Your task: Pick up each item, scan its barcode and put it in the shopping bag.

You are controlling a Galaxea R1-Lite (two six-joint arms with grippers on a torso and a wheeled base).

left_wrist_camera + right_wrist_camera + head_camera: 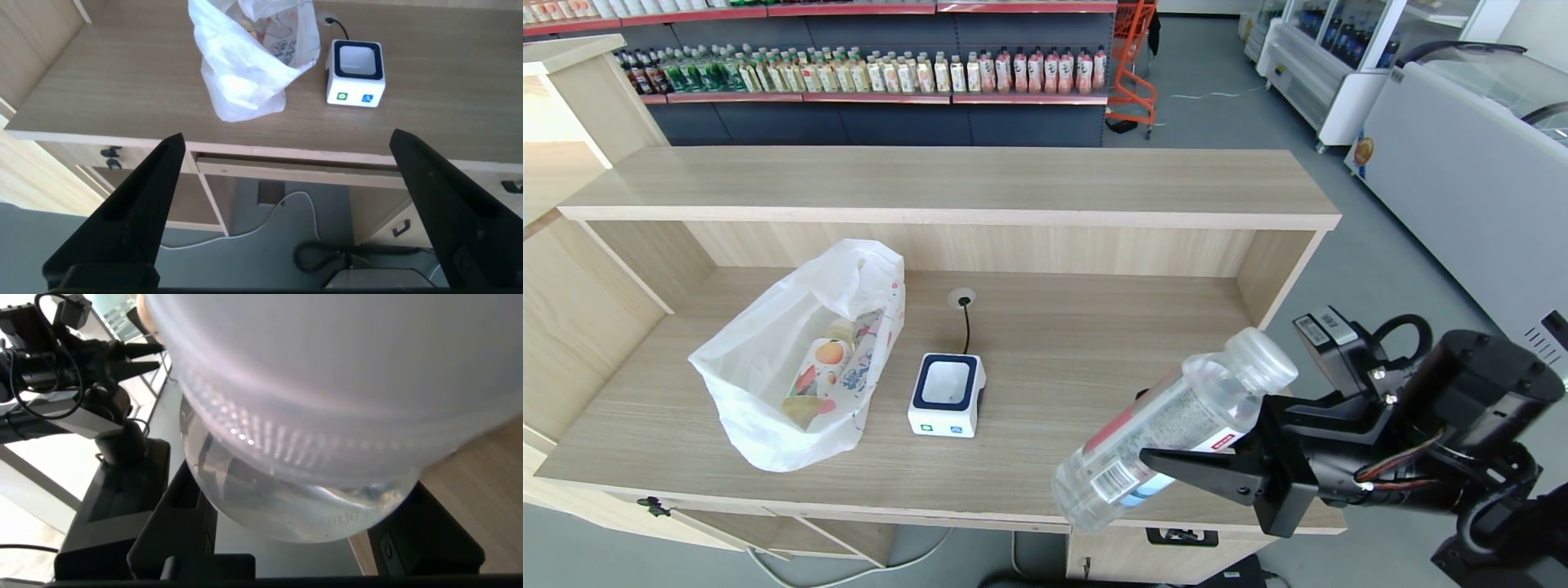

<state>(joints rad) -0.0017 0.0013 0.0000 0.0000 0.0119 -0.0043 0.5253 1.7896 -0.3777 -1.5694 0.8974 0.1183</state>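
Clutching the water bottle [1217, 384], right gripper [1143, 426] partly hides it; left gripper [286, 137] released.

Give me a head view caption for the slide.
Right end effector holds tilted water bottle; scanner and shopping bag sit on counter.

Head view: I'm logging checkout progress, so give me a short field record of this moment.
held item: clear water bottle, tilted, in right gripper, over the counter near its front right edge
scanner: on counter, beside shopping bag, nothing over it
bag contents: peach-printed item
left gripper: open, empty, in front of the counter
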